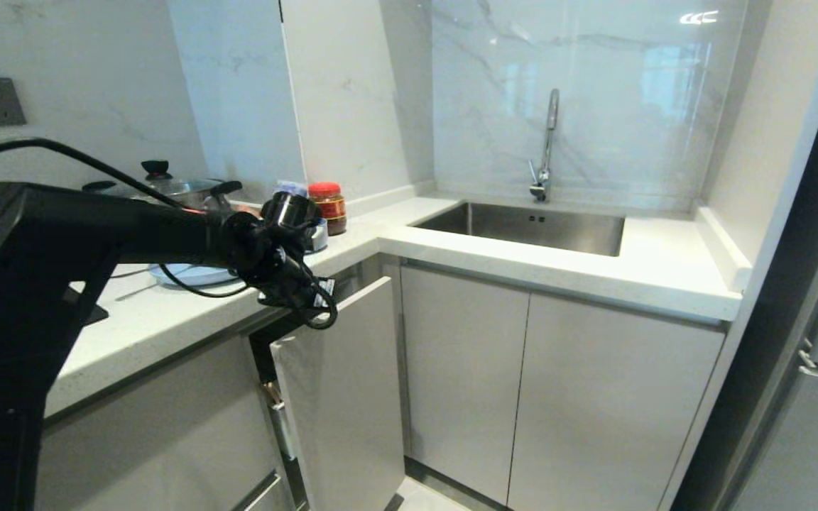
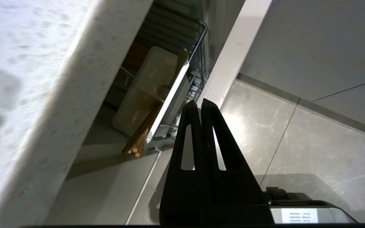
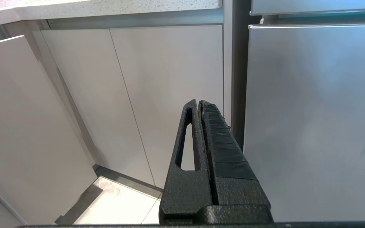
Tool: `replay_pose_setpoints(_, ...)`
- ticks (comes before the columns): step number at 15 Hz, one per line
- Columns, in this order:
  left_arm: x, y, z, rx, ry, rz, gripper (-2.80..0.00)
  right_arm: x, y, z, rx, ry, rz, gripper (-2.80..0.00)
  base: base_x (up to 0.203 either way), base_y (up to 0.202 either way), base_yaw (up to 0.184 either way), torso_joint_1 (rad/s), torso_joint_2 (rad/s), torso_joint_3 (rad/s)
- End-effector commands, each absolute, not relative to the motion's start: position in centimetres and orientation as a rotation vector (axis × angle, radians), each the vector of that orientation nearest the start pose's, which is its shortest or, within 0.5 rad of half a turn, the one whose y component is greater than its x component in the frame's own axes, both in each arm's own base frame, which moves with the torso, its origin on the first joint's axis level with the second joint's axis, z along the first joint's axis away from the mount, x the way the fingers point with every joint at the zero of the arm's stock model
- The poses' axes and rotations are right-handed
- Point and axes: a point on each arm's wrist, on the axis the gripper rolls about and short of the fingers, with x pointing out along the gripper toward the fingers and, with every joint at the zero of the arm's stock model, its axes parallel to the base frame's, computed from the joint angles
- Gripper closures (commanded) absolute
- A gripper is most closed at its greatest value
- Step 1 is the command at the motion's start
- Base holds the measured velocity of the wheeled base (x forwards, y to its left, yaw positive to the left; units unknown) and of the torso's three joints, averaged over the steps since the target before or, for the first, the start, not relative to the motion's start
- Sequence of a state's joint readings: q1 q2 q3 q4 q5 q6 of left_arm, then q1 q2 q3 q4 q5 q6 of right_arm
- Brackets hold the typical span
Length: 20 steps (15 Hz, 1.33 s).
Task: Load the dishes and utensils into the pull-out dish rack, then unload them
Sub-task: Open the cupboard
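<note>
Jaws of left gripper (image 2: 199, 102) pressed together, empty, just above pull-out dish rack (image 2: 198, 41) front edge

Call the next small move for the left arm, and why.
Probably keep drawing the cabinet front outward: the pull-out dish rack sits only partly out, still mostly under the countertop. The left gripper, fingers shut and empty, is by the front's top edge. The pale blue plate still waits on the counter.

The right gripper (image 3: 198, 103), fingers pressed together and empty, hangs before pale cabinet doors (image 3: 157, 95) and, seemingly, a steel fridge (image 3: 315, 120).
</note>
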<state>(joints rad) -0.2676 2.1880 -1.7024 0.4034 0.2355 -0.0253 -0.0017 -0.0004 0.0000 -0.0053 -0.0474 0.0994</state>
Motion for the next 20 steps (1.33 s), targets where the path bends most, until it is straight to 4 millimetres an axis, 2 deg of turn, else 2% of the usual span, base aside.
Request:
replay_pose_setpoints(1, 42.2, -10.9, 13.4, 0.218, 0.889, 0.012, 0.0, -2.3, -0.1, 7.6, 0.1, -0.013, -0.049, 0.0, 0.0, 0.0, 0.0, 0.0, 0.0, 0.0)
replay_pose_setpoints(8, 42.6, -11.2, 12.2, 0.241, 0.913, 0.035, 0.0, -2.3, -0.1, 7.6, 0.1, -0.013, -0.049, 0.0, 0.0, 0.0, 0.0, 0.0, 0.0, 0.0)
replay_pose_setpoints(15, 41.8, -12.3, 12.2, 0.256, 0.94, -0.005, 0.0, -2.3, -0.1, 7.6, 0.1, -0.013, -0.049, 0.0, 0.0, 0.0, 0.0, 0.0, 0.0, 0.0)
replay_pose_setpoints(20, 40.4, -14.3, 12.4, 0.206, 0.995, -0.093, 0.0, -2.3, -0.1, 7.6, 0.1, -0.013, -0.049, 0.0, 0.0, 0.0, 0.0, 0.0, 0.0, 0.0)
